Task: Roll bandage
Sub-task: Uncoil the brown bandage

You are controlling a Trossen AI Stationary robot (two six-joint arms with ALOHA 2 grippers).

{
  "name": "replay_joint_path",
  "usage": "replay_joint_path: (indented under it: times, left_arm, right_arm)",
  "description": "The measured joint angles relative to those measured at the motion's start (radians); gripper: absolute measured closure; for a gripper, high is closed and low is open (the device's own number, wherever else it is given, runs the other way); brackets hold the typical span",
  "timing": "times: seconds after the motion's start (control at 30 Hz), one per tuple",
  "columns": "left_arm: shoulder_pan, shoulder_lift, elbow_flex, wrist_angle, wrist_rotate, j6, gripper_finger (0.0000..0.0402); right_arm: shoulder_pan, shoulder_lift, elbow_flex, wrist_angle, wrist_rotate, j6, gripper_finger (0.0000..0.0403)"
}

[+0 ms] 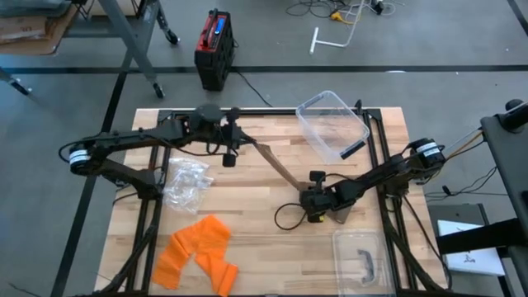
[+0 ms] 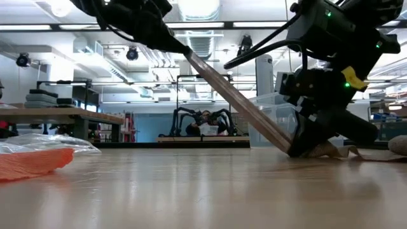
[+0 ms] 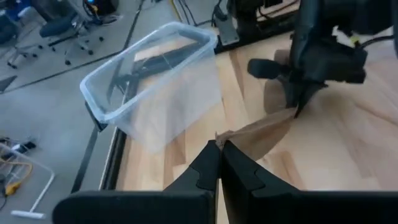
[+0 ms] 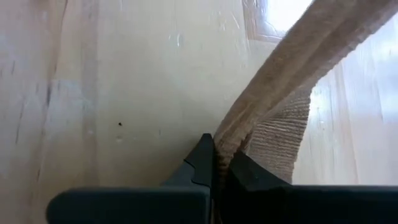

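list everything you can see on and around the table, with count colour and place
bandage: 1, tan, stretched taut between both grippers over mid-table
clear plastic bin: 1, transparent, upright at the far right of the table
bin lid: 1, clear with dark handle, near right corner
plastic bag: 1, clear, crumpled, left of centre
orange bandages: a loose pile, orange, near left
table: 1, light wood
red and black case: 1, on the floor behind the table
left gripper: shut on the bandage's raised end
right gripper: shut on the bandage at the tabletop
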Motion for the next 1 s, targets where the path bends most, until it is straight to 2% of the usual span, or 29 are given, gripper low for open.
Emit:
replay_joint_path:
  times: [0.1,0.23,0.4,0.63,0.77,1.0]
  left_arm:
    - [0.001,-0.009,-0.015,-0.014,-0.002,0.002,0.0401]
    - [0.04,-0.029,-0.033,-0.008,-0.07,0.017,0.0401]
    - [0.06,-0.021,-0.076,0.076,0.039,-0.04,0.0401]
    - [0.05,0.033,-0.168,0.188,0.042,-0.07,0.0401]
    - [0.05,0.039,-0.212,0.21,0.039,-0.073,0.0401]
    - [0.05,0.033,-0.244,0.182,0.041,-0.05,0.0401]
  right_arm:
    - [0.0,0.0,0.0,0.001,0.005,-0.006,0.0403]
    - [0.0,0.0,0.002,0.006,0.006,-0.004,0.0403]
    - [0.0,-0.001,0.068,0.0,-0.005,0.013,0.0403]
    - [-0.018,-0.002,0.184,0.017,-0.013,0.014,0.0397]
    - [-0.059,-0.003,0.203,0.018,-0.072,0.076,0.0357]
    - [-0.093,-0.003,0.196,0.027,-0.127,0.187,0.024]
